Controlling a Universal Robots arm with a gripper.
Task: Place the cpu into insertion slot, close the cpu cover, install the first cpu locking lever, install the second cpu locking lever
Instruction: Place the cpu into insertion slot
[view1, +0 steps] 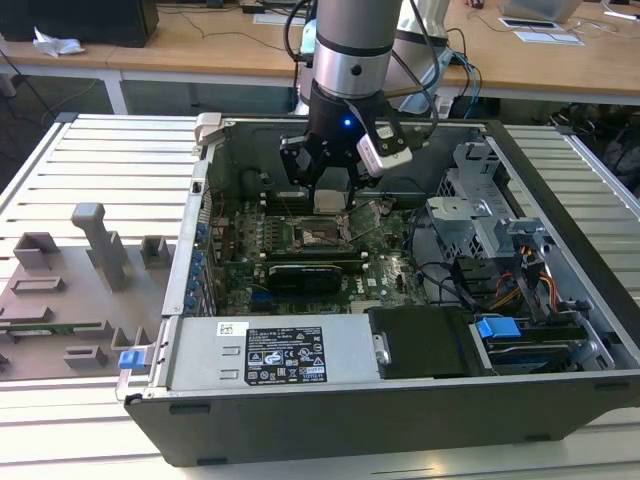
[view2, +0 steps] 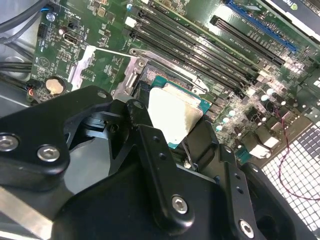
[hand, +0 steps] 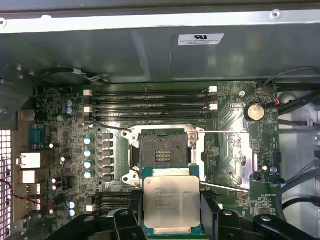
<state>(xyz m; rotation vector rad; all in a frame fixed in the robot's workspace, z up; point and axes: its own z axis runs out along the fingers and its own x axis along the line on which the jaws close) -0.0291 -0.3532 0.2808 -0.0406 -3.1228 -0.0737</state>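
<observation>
Exterior view gave the whole scene: a slatted metal tabletop (view1: 110, 160) carried an open computer case (view1: 400, 410), which took up its middle and reached toward the exterior view's right edge. Grey plastic fixture blocks (view1: 100, 240) sat on the tabletop at the exterior view's left, just beside the case wall. The robot arm (view1: 352, 40) came down from above into the open case. A labelled power supply box (view1: 270, 355) lay along the case's near wall, and the green motherboard (view1: 300, 245) covered the case floor behind it.

At the end of the arm the gripper (view1: 331, 192) hung over the middle of the motherboard, right above the insertion slot (view1: 320, 235). In the first wrist view the insertion slot (hand: 162, 155) lay bare, its dark contact field uncovered. The cpu cover (hand: 244, 165) was swung open, away from the slot on its hinged edge; in the second wrist view its silvery frame (view2: 84, 64) showed green board through the window. Two thin wire levers, one (hand: 111, 127) and the other (hand: 225, 187), angled out from opposite corners of the slot frame.

The jaws pinched the cpu (hand: 171, 202) by two opposite edges, metal top up. The cpu (view2: 172, 117) was held above the board, next to the slot and not seated in it
</observation>
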